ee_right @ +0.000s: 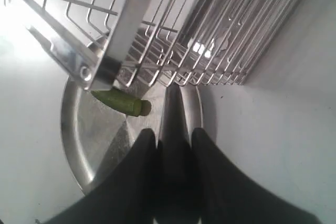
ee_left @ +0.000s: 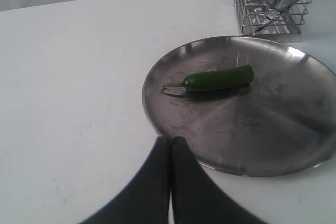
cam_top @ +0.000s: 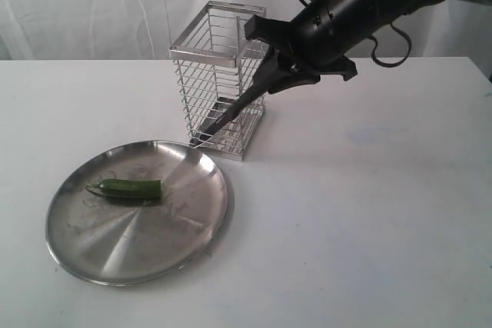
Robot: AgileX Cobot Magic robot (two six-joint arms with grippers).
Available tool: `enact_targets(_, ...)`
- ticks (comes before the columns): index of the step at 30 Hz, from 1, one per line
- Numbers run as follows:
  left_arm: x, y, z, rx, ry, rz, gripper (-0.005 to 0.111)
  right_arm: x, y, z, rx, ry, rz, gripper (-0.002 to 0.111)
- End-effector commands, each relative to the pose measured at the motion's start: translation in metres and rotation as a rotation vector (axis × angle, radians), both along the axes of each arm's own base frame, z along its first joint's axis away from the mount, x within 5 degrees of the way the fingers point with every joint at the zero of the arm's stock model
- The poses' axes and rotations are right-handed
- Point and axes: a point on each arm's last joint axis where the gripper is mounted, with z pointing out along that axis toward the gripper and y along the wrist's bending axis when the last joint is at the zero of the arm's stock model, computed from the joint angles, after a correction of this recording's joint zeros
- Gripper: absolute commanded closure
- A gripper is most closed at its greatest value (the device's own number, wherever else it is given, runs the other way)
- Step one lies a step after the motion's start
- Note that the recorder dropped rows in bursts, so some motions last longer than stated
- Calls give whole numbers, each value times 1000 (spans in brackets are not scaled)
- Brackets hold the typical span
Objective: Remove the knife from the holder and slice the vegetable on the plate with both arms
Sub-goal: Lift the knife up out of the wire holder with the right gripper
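Exterior view: the silver wire holder point(cam_top: 219, 82) stands near the white table's point(cam_top: 369, 213) far edge. The right gripper point(cam_top: 283, 73) slants down, clamped on the black knife point(cam_top: 231, 117), blade tip low inside. The glossy green vegetable point(cam_top: 129, 188) lies on the shiny scratched plate point(cam_top: 154, 247).

Left wrist view: the left gripper point(ee_left: 170, 153) is closed on nothing beside the plate's rim.

Right wrist view: fingers point(ee_right: 137, 166) squeeze the knife handle.
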Motion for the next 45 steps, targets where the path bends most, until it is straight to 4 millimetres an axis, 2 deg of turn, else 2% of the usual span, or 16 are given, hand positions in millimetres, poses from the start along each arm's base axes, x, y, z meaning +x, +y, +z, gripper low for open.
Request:
enact_targets(1, 0, 0, -2, -6, 0, 4, 107, -2, -2, 24, -8, -119, 51, 108)
enact_targets(10, 0, 0, -2, -6, 0, 4, 107, -11, -10, 44, -93, -220, 108, 108)
enact_targets(23, 0, 0, -2, -6, 0, 4, 107, -41, -21, 87, -117, -317, 139, 108)
enact_targets(27, 0, 0, -2, -6, 0, 4, 107, -59, -28, 102, -138, -342, 159, 108)
enact_targets(31, 0, 0, -2, -6, 0, 4, 107, -88, -41, 113, -179, -395, 147, 108)
enact_targets(37, 0, 0, -2, -6, 0, 4, 107, -172, -72, 117, -139, -564, 35, 108)
enact_targets(39, 0, 0, -2, -6, 0, 4, 107, -202, -80, 110, -74, -639, -27, 108)
enact_targets(41, 0, 0, -2, -6, 0, 4, 107, -222, -82, 100, -8, -670, -60, 108)
enact_targets(45, 0, 0, -2, -6, 0, 4, 107, -247, -85, 71, 57, -724, -98, 108)
